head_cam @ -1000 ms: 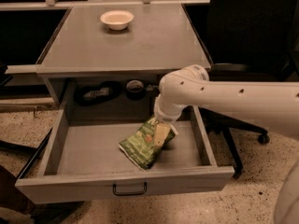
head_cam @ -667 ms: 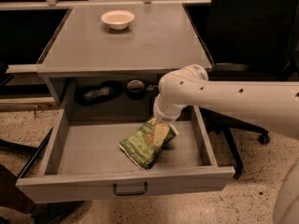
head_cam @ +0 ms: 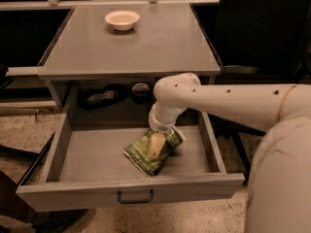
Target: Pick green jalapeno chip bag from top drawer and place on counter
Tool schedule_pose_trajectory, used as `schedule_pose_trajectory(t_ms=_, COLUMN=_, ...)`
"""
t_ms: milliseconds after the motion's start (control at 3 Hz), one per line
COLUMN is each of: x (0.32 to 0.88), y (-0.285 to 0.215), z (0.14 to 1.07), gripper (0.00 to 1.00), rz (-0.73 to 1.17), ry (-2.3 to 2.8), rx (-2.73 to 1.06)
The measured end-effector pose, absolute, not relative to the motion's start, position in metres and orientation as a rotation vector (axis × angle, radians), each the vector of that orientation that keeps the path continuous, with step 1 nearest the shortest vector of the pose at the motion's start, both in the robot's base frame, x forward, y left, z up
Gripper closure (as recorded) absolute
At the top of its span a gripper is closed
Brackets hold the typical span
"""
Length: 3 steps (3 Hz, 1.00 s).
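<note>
The green jalapeno chip bag (head_cam: 146, 155) lies crinkled on the floor of the open top drawer (head_cam: 92, 154), right of its middle. My gripper (head_cam: 156, 147) reaches down from the white arm (head_cam: 218, 98) into the drawer and rests on top of the bag. The drawer is pulled fully out, with its black handle (head_cam: 135, 197) on the front panel. The counter (head_cam: 160, 42) is the grey cabinet top above the drawer.
A small white bowl (head_cam: 122, 19) stands at the back of the counter. A dark flat packet (head_cam: 99, 97) and a dark round object (head_cam: 141, 90) lie at the back, under the counter. The drawer's side walls flank the bag.
The arm's elbow has shifted slightly to the left. The gripper stays on the bag, and the bag has not visibly moved.
</note>
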<state>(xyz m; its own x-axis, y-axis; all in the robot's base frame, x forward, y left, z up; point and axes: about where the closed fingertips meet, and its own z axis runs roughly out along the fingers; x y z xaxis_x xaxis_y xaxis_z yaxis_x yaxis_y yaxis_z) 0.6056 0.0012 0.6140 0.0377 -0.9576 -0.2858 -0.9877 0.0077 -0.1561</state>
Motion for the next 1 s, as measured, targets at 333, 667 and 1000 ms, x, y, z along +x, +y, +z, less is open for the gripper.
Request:
schedule_pose_trajectory(t_ms=333, x=0.6030, y=0.0012, z=0.6082, gripper=0.19, rz=0.154, ry=1.974, rx=-2.032)
schedule_pose_trajectory(t_ms=667, x=0.6030, y=0.0012, z=0.6082, gripper=0.42, rz=0.154, ry=1.975, rx=-2.032)
schedule_pose_trajectory(t_ms=1000, x=0.6030, y=0.0012, z=0.6082, gripper=0.65, rz=0.154, ry=1.975, rx=-2.032)
